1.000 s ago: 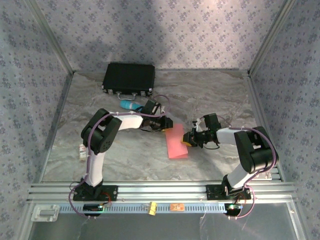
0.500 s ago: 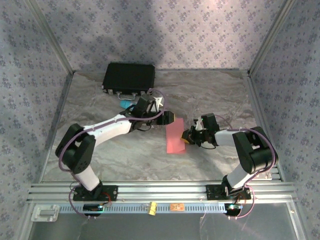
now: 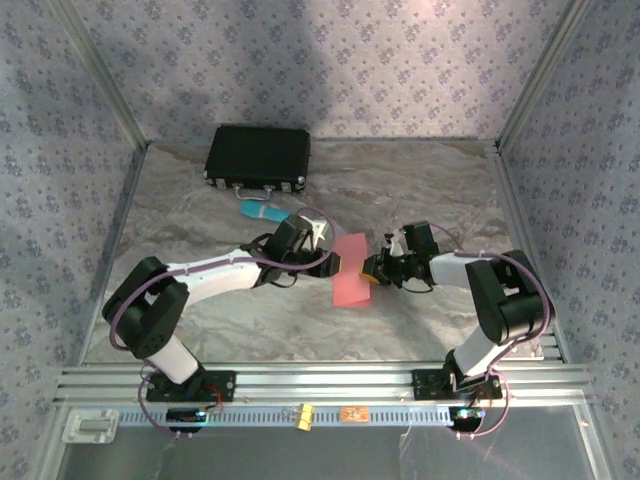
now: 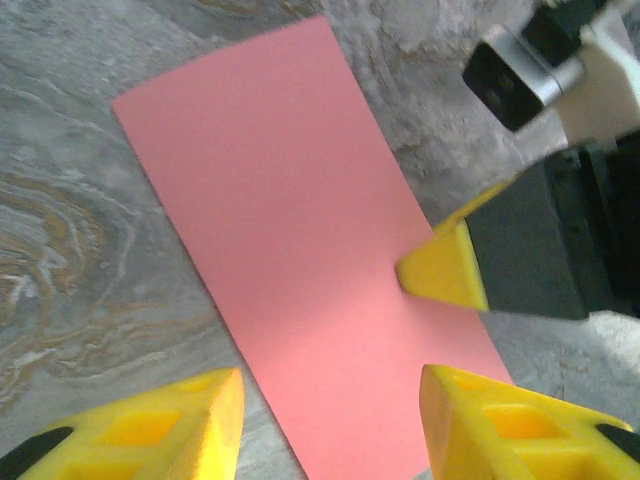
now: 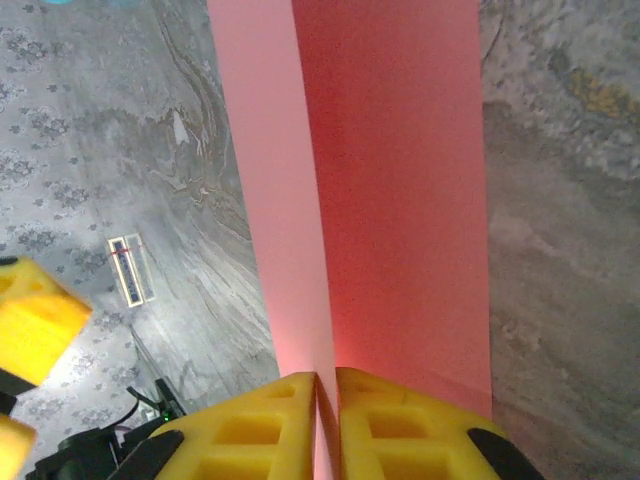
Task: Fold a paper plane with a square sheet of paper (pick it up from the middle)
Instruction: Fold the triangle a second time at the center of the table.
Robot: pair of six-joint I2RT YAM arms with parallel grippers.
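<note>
The square sheet of paper (image 3: 350, 275) lies folded into a salmon-pink rectangle on the marble tabletop. My right gripper (image 3: 373, 272) is at its right edge. In the right wrist view the fingers (image 5: 325, 385) are shut on the paper (image 5: 400, 200), one layer standing up between the pads. My left gripper (image 3: 335, 262) is at the paper's left side. In the left wrist view it (image 4: 330, 400) is open, its yellow fingers astride one end of the pink sheet (image 4: 300, 230), with nothing between them. The right gripper's yellow fingertip (image 4: 440, 272) touches the paper's far edge.
A black case (image 3: 258, 157) stands at the back left of the table. A teal cylinder (image 3: 258, 210) lies just in front of it, behind the left arm. Patterned walls and metal rails (image 3: 300, 378) enclose the table.
The left arm stretched out, and its gripper rose, staying by the paper's left edge, jaws wider than a second ago. The right gripper kept its hold.
</note>
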